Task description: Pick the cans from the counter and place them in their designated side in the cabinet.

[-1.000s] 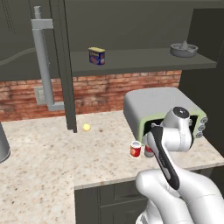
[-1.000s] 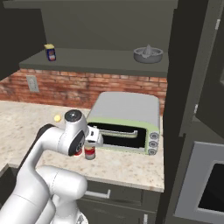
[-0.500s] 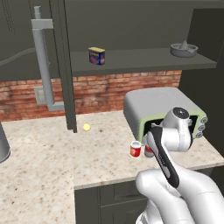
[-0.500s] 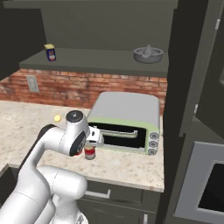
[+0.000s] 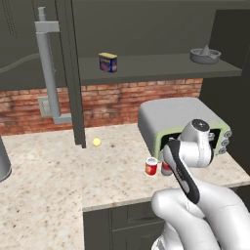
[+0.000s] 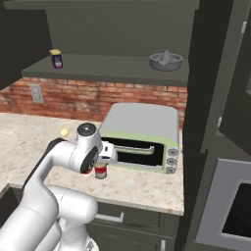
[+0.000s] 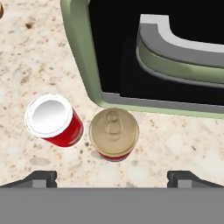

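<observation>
Gripper (image 7: 112, 178) hangs above two cans on counter (image 7: 35, 65), jaws wide apart, holding nothing. Red can (image 7: 54, 120) stands upright beside gold-topped can (image 7: 114, 133), close but not touching. Gold-topped can sits right in front of green toaster oven (image 7: 83, 57). Cabinet shelf (image 5: 156, 68) high above counter.

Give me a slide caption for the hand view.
Open gripper looks down on two cans, red and gold-topped, beside the toaster oven.
</observation>
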Robot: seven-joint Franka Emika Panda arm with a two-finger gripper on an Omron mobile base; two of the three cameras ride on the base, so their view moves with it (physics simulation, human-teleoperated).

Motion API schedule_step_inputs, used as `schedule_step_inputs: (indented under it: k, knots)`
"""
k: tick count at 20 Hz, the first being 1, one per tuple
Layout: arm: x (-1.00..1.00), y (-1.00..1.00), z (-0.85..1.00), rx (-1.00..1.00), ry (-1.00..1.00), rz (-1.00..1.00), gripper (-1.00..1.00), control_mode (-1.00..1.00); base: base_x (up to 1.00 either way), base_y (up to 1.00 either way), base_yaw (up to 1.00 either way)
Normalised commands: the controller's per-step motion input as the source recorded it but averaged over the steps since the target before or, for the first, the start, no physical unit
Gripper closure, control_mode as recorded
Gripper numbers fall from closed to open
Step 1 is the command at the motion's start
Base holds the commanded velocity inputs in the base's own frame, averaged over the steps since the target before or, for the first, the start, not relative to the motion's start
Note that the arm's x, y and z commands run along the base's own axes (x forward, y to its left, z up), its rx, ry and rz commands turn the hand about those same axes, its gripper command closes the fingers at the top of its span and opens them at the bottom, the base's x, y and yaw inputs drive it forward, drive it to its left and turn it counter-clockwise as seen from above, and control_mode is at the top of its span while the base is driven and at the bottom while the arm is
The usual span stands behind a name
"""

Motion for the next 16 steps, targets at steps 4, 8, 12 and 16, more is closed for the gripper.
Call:
schedule_step_inputs:
  k: [4,8,12,16]
  knots:
    - [0.08,0.0,-0.18,0.0,0.0,0.01,-1.0,-1.0,0.0,0.0,0.0]
    - [0.09,0.0,-0.19,0.0,0.0,0.01,-1.0,-1.0,0.0,0.0,0.0]
    - [0.08,0.0,-0.21,0.0,0.0,0.01,-1.0,-1.0,0.0,0.0,0.0]
    - [0.02,0.02,-0.21,0.0,0.0,0.0,-1.0,-1.0,0.0,0.0,0.0]
